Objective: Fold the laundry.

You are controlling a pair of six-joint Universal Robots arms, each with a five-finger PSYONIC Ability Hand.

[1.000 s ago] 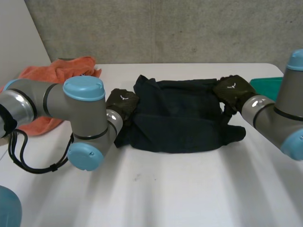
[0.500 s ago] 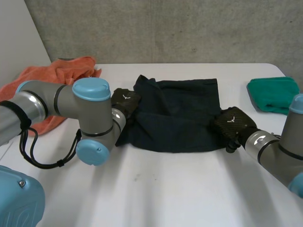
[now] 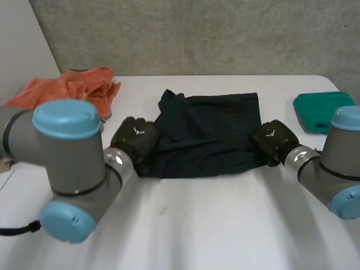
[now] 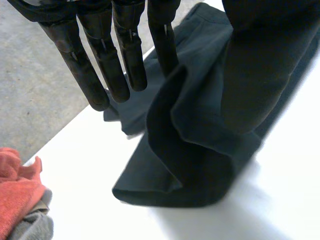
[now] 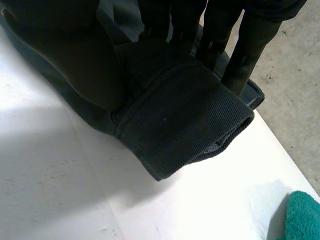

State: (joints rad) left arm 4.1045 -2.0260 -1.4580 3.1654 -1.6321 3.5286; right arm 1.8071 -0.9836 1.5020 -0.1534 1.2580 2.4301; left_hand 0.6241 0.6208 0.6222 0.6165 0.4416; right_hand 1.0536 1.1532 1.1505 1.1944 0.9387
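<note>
Your left hand (image 3: 135,138) and right hand (image 3: 274,138) pinch side edges of the cloth (image 3: 208,135). It looks soft and limp: take both layers under the thumbs.

A white, smooth-topped table (image 3: 214,225) fills the near and middle ground, its far edge running straight from left to right. Just behind that edge rises a rough grey concrete wall (image 3: 225,34), speckled and streaked. At the far left a plain pale panel (image 3: 22,50) stands in front of the wall. Past the table's edge rises the mottled grey concrete wall (image 4: 30,85). Soft light leaves brighter bands across the near tabletop.
</note>
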